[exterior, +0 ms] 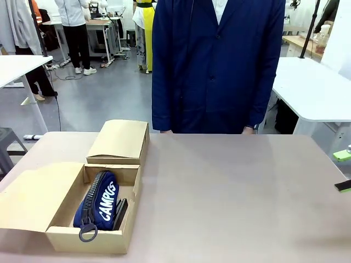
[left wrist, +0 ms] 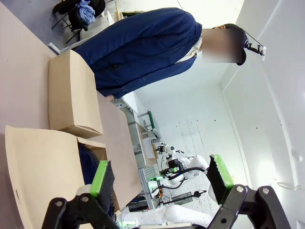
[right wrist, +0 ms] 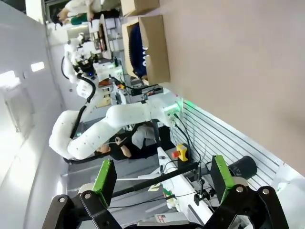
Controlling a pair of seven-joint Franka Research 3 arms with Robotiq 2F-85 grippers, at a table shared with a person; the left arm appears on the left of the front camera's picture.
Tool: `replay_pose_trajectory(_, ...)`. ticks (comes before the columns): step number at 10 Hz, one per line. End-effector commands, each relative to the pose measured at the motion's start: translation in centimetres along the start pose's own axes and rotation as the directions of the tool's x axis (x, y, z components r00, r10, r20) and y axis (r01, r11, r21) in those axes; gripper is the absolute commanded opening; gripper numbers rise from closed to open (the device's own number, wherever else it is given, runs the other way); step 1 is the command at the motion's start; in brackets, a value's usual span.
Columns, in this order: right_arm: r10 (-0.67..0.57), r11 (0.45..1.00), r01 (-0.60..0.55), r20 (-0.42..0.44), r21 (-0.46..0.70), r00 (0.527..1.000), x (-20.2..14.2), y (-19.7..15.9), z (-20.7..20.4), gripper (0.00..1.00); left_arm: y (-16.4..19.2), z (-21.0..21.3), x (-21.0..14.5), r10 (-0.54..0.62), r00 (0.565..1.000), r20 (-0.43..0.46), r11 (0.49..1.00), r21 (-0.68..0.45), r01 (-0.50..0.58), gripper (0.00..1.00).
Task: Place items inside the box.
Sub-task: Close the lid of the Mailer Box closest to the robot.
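The open brown box (exterior: 90, 240) sits at the table's near left, its lid flap (exterior: 33, 200) lying open to the left. Inside lies the navy "CAMPUS" pencil case (exterior: 101, 201), with a black stapler (exterior: 120, 213) squeezed along its right side. The left wrist view shows my left gripper (left wrist: 160, 177) open and empty, off to the left of the box (left wrist: 40, 164) and pointing sideways. My right gripper (right wrist: 163, 179) is also open and empty, far from the box (right wrist: 156, 47); a green-padded fingertip (exterior: 343, 155) pokes in at the front view's right edge.
A second, closed cardboard box (exterior: 118, 140) stands just behind the open one. A person in a navy coat (exterior: 216, 66) stands at the far edge, hands below the tabletop. The bare table (exterior: 230, 192) stretches across the middle and right.
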State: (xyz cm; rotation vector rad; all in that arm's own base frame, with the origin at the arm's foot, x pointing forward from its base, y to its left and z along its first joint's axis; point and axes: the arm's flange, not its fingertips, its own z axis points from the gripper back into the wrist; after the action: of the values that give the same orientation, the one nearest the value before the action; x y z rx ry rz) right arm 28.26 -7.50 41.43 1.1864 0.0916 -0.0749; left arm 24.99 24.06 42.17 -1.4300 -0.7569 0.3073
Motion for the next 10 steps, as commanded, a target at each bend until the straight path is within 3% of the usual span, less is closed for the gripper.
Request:
replay_pose_trajectory(1,-0.011,1.000,0.011,0.004,0.029,1.000,0.2,0.6,-0.2,1.00,-0.2,-0.2,-0.2,-0.019,1.000,0.010,1.000,-0.017,0.019,1.00)
replay_pose_trajectory(5,-0.011,1.000,0.011,0.004,0.029,1.000,0.2,0.6,-0.2,1.00,0.0,0.0,0.0,0.000,1.000,0.000,1.000,0.000,0.000,1.00)
replay_pose_trajectory(6,-0.011,1.000,0.011,0.004,0.029,1.000,0.2,0.6,-0.2,1.00,-1.3,-2.9,0.2,-0.268,0.955,-0.126,0.963,-0.016,0.268,1.00)
replay_pose_trajectory(7,-0.011,1.000,0.011,0.004,0.029,1.000,0.2,0.6,-0.2,1.00,-2.3,-7.0,-0.3,-0.563,0.784,-0.262,0.819,-0.046,0.572,1.00)
replay_pose_trajectory(8,-0.011,1.000,0.011,0.004,0.029,1.000,0.2,0.6,-0.2,1.00,-3.2,-10.9,-1.5,-0.752,0.564,-0.340,0.618,-0.065,0.784,1.00)
replay_pose_trajectory(9,-0.011,1.000,0.011,0.004,0.029,1.000,0.2,0.6,-0.2,1.00,-3.9,-13.8,-3.1,-0.870,0.286,-0.401,0.365,-0.133,0.922,1.00)
replay_pose_trajectory(10,-0.011,1.000,0.011,0.004,0.029,1.000,0.2,0.6,-0.2,1.00,-4.1,-15.7,-4.3,-0.921,-0.009,-0.390,0.074,-0.196,0.978,1.00)
